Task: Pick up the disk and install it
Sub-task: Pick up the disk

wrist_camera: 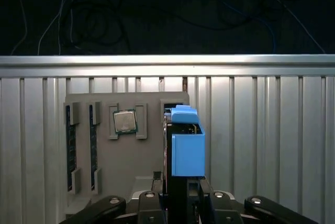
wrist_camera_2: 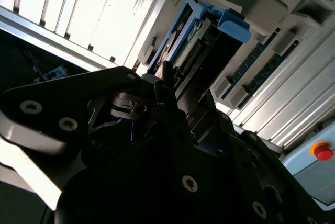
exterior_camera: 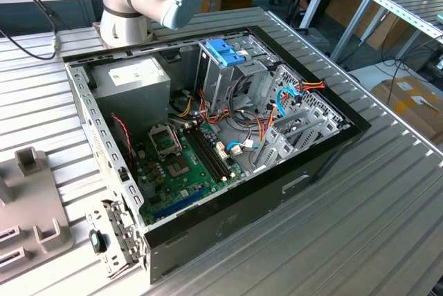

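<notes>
You are holding the hand (wrist_camera: 180, 197) at the near end of the disk (wrist_camera: 187, 153), with the hand's black body sitting on either side of it in the first wrist view. The hand is clamping the disk. The disk is held up clear above a grey holder tray (wrist_camera: 125, 174), with its light-blue carrier rail facing the camera. The tray is lying on the ribbed metal desk (wrist_camera: 272, 130). Beside the disk, the tray is carrying a square processor chip (wrist_camera: 124, 121) in its own pocket, and further along, two dark memory sticks (wrist_camera: 69, 145) in their slots.

In the second wrist view the disk (wrist_camera_2: 196, 51) is showing its connector end, with a blue rail running along each side of it, and a red button (wrist_camera_2: 323, 152) is sitting at the far corner.

In the exterior view, an open computer case (exterior_camera: 291, 185) is lying on its side in the middle of the desk. A blue latch (exterior_camera: 225, 52) is sitting on top of its metal drive cage (exterior_camera: 214, 81), near the arm's base (exterior_camera: 124, 19).
</notes>
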`<action>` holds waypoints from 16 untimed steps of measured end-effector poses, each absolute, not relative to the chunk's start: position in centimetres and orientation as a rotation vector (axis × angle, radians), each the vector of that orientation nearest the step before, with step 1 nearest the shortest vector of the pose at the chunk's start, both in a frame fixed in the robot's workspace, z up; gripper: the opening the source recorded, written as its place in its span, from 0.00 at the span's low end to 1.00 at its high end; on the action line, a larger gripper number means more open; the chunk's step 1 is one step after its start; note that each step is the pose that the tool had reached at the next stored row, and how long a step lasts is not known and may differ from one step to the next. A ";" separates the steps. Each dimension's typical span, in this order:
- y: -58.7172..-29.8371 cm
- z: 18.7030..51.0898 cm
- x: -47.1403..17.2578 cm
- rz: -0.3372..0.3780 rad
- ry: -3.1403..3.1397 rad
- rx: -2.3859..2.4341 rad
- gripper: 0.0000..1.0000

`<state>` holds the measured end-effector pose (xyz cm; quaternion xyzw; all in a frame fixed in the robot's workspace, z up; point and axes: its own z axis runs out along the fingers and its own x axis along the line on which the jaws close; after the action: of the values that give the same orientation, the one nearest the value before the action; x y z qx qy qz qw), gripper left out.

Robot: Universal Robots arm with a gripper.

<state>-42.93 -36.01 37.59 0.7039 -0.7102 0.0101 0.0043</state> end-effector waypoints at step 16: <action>-36.0 42.8 -42.9 0.032 -2.225 2.205 0.35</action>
<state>-42.92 -36.01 42.82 0.7039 -0.7102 0.0101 0.0043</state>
